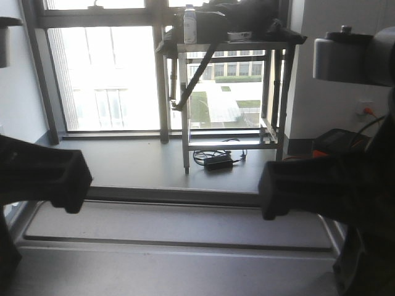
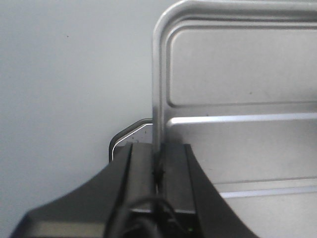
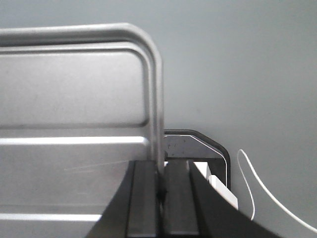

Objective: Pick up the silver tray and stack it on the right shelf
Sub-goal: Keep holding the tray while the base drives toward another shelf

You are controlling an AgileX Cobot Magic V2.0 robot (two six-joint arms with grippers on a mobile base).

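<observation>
Silver tray [image 1: 179,225] gripped at both short ends; carry to the right shelf judged still to be made.

The left gripper [image 2: 157,148] is seen with its fingers [image 2: 176,173] clamped on the tray's left rim, and the right gripper [image 3: 161,166] is clamped likewise on the opposite rim. The tray is held level across the front of the robot. Whether it is lifted clear cannot be told. The shelf is shown in no view, so a turn toward it is judged necessary, with both arms moved in step so the tray is not twisted.

The silver tray [image 2: 237,69] runs past both wrist views' edges
</observation>
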